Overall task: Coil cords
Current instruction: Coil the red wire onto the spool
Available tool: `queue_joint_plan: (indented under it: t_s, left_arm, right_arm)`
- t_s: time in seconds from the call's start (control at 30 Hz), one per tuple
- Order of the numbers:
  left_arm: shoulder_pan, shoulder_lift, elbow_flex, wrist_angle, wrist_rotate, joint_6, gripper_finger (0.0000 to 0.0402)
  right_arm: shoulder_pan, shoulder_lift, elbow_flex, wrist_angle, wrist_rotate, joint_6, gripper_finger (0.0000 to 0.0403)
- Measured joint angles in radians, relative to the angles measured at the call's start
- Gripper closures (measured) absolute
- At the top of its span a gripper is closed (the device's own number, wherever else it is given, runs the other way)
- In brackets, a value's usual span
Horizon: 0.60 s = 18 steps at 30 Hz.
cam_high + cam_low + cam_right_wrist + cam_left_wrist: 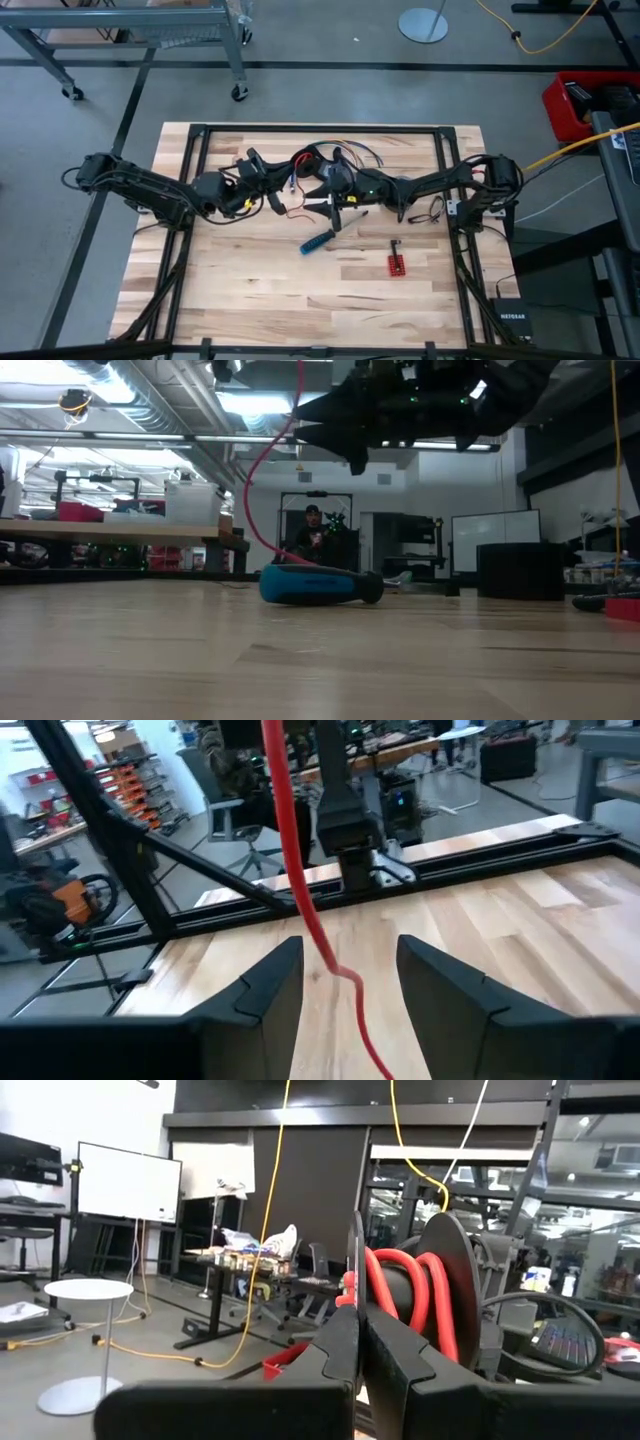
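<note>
Workshop benches and a whiteboard lie beyond the pale wooden table (250,280), over whose middle both arms meet: the left gripper (358,1342) is clenched tight on the rim of a dark spool, over which the red cord's loops wind just past its fingertips, while the right gripper (350,982) hangs released with the same red cord (300,880) running down between its spread fingers to the boards. From the grippers outward, thin red and dark cords (330,152) trail toward twelve o'clock, a blue-handled screwdriver (318,241) lies at six o'clock, and a small red part (396,265) sits at five o'clock. I judge the cord light, limp and springy, so it is best pinched on the straight hanging run near the spool and kept taut.
</note>
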Motion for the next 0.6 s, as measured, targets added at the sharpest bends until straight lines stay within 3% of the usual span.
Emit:
queue_joint_plan:
  t_s: [0.6]
  left_arm:
    - [0.001,-0.001,0.0,0.005,0.001,-0.001,0.0401]
  right_arm:
    - [0.019,0.02,0.009,-0.008,-0.021,0.0,0.0235]
